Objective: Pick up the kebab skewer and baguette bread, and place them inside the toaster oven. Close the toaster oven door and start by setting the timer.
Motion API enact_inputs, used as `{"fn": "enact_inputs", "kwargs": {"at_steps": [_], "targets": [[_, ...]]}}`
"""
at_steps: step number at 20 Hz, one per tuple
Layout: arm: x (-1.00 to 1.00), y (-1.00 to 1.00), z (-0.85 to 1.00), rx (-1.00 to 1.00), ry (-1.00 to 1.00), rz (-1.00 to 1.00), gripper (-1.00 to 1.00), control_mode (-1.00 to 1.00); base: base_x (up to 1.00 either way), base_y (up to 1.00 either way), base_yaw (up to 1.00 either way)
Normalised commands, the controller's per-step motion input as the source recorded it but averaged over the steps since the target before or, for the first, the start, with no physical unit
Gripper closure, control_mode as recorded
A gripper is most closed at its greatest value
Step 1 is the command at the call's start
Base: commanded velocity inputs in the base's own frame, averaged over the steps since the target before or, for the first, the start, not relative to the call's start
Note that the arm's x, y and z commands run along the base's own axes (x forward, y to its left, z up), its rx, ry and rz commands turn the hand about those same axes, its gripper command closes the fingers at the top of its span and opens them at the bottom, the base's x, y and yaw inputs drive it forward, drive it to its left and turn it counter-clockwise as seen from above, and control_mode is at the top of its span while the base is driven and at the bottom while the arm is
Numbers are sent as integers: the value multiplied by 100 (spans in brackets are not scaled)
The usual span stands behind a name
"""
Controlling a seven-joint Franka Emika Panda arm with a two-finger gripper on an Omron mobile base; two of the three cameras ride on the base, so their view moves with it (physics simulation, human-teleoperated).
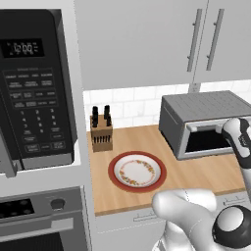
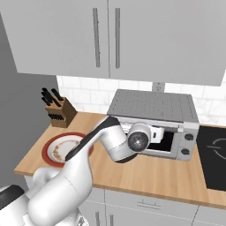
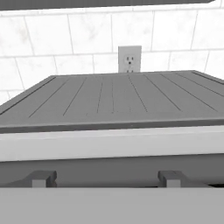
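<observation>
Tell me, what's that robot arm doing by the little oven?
The white robot arm is reaching up to the front of the toaster oven, close to the top of its dark glass door. Through the hand camera you look across the oven's ribbed top toward a wall outlet. The plate on the wooden counter has no food on it. A knife block stands behind it, and a big black microwave sits to the left.
</observation>
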Motion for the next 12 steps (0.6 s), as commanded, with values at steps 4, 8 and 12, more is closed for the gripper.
{"fn": "enact_inputs", "kwargs": {"at_steps": [4, 8, 12], "targets": [[23, 0, -15, 0, 0, 0, -100, -100, 0, 0, 0], [23, 0, -18, 0, 0, 0, -100, -100, 0, 0, 0], [21, 0, -15, 0, 0, 0, -100, -100, 0, 0, 0]]}}
